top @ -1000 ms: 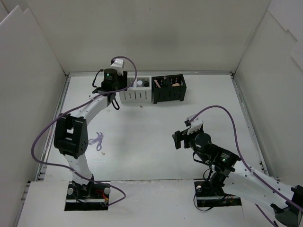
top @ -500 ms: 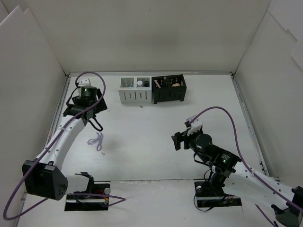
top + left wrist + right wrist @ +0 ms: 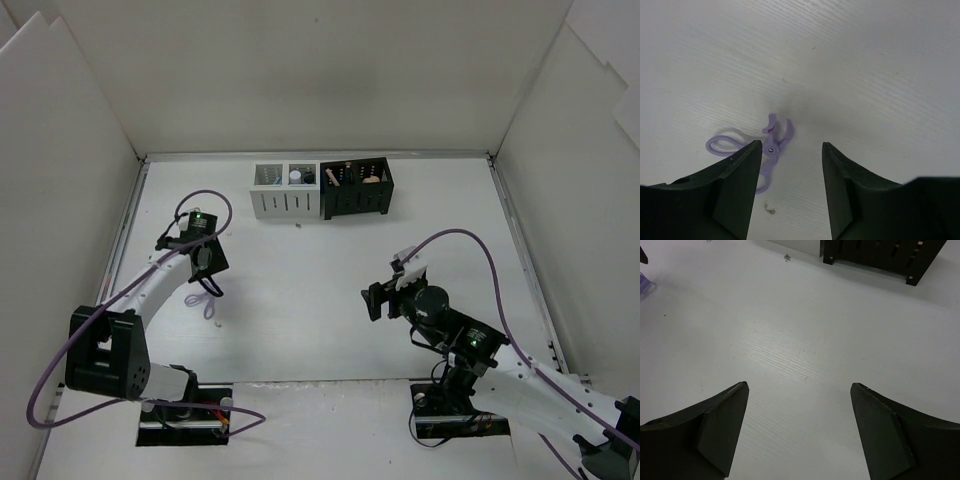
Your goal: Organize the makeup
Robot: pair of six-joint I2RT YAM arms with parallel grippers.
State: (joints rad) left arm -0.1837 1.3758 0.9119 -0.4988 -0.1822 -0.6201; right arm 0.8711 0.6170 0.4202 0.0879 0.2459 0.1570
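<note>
Purple scissor-handled curler (image 3: 771, 145) lies flat on the counter (image 3: 880, 75) below my left hand (image 3: 791, 150), fingers parted and empty; I should centre over its pivot, lower straight down, then close gently so it doesn't skid

From where I stand, no lettering, label, brand mark or number can be read on anything in view.
</note>
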